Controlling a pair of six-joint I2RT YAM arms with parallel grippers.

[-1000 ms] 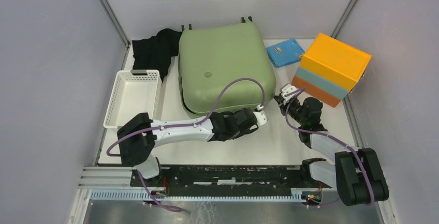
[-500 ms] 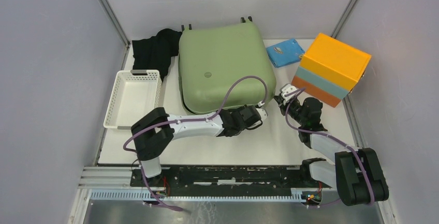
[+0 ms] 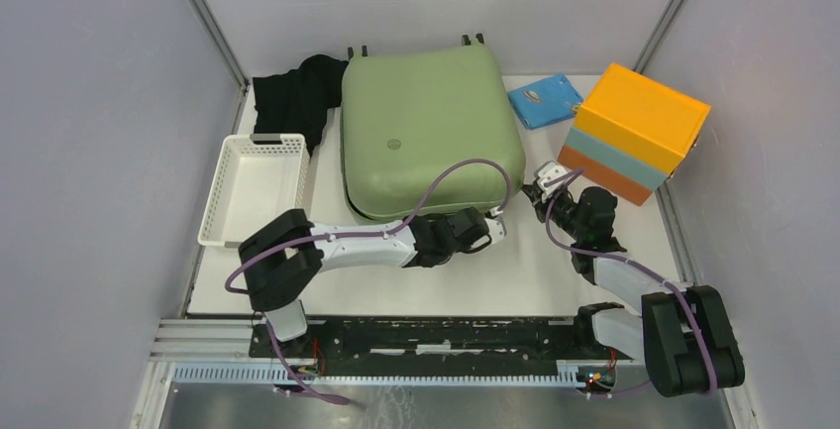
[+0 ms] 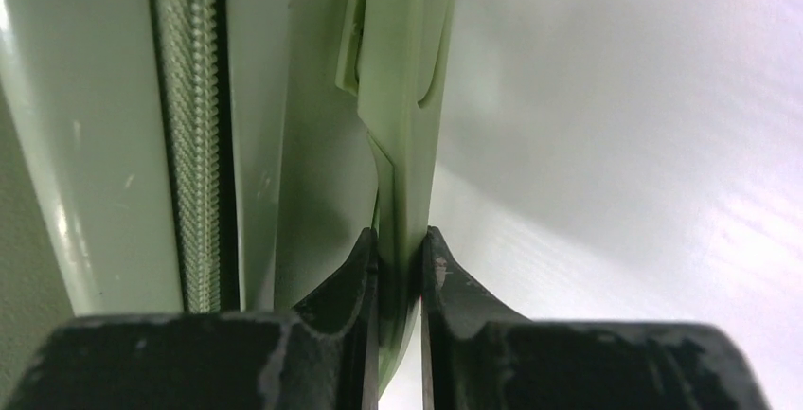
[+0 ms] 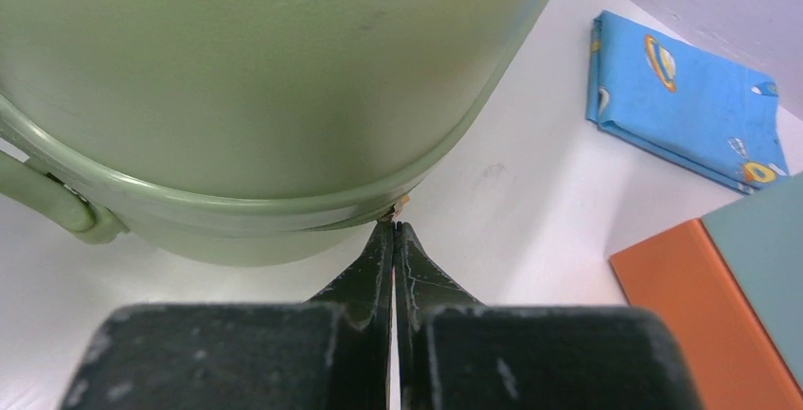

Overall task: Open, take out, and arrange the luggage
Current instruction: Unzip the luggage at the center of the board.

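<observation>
**Top view.** A sage-green luggage [image 3: 426, 132] lies flat and zipped shut on the white counter [image 3: 515, 270], from the centre toward 12 o'clock. Its contents are hidden. A white perforated basket [image 3: 256, 186] sits just beside it at 9 o'clock, with its floor showing. A black cloth [image 3: 292, 100] touches the luggage at 11 o'clock. A folded blue cloth [image 3: 545, 100] lies at 1 o'clock. A closed orange and light-blue box [image 3: 639, 132] stands at 2 o'clock. The left arm [image 3: 357, 243] reaches the luggage's near edge at 5 o'clock, and the right arm [image 3: 614, 270] reaches its near right corner.

**Left wrist view.** The left fingers [image 4: 355, 273] are clenched on the luggage by its green handle [image 4: 402, 98], one finger on each side. The zip [image 4: 194, 126] runs at 10 o'clock.

**Right wrist view.** The right fingers [image 5: 374, 268] are pressed together, their tips at the luggage's seam by a small brass-coloured bit [image 5: 401, 204]. Whether they pinch it cannot be told.
</observation>
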